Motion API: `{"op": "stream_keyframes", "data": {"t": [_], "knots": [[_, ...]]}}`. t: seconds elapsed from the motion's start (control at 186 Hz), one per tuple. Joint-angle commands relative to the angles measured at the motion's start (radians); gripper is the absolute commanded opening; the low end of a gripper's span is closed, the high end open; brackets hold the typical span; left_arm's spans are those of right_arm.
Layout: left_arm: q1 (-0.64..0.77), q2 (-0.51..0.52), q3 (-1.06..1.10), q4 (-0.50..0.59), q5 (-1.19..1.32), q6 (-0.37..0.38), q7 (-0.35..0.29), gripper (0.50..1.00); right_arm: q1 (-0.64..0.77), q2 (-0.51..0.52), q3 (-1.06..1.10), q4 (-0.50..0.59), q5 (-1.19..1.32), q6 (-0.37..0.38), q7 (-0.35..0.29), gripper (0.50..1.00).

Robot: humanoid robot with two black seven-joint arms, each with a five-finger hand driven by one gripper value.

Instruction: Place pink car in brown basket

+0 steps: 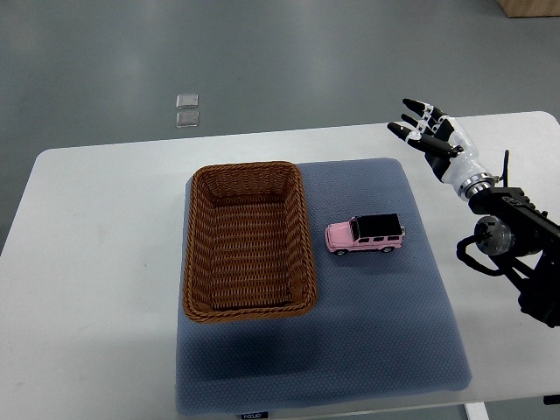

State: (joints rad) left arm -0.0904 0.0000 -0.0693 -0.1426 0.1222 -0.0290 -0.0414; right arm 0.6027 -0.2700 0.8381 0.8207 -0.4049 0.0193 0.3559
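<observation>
A pink toy car (366, 234) with a black roof lies on the blue-grey mat (385, 324), just right of the brown wicker basket (194, 254). The basket holds nothing. My right hand (423, 127) comes in from the right edge and hovers over the table's far right, up and to the right of the car, well apart from it. Its fingers are spread and hold nothing. The left arm does not show.
The mat lies on a white table (96, 262). Grey floor lies beyond the far edge, with two small clear squares (186, 110) on it. A brown box corner (529, 7) shows at the top right.
</observation>
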Motion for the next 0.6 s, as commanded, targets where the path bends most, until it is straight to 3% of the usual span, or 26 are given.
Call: {"op": "stream_keyframes", "data": {"t": [0.0, 0.595], "knots": [[0.000, 0.000, -0.001, 0.000, -0.001, 0.000, 0.000, 1.000, -0.001, 0.000, -0.002, 0.000, -0.002, 0.002, 0.000, 0.913], [0.000, 0.000, 0.000, 0.001, -0.001, 0.000, 0.000, 1.000, 0.000, -0.002, -0.007, 0.000, -0.005, 0.002, 0.002, 0.913]]}}
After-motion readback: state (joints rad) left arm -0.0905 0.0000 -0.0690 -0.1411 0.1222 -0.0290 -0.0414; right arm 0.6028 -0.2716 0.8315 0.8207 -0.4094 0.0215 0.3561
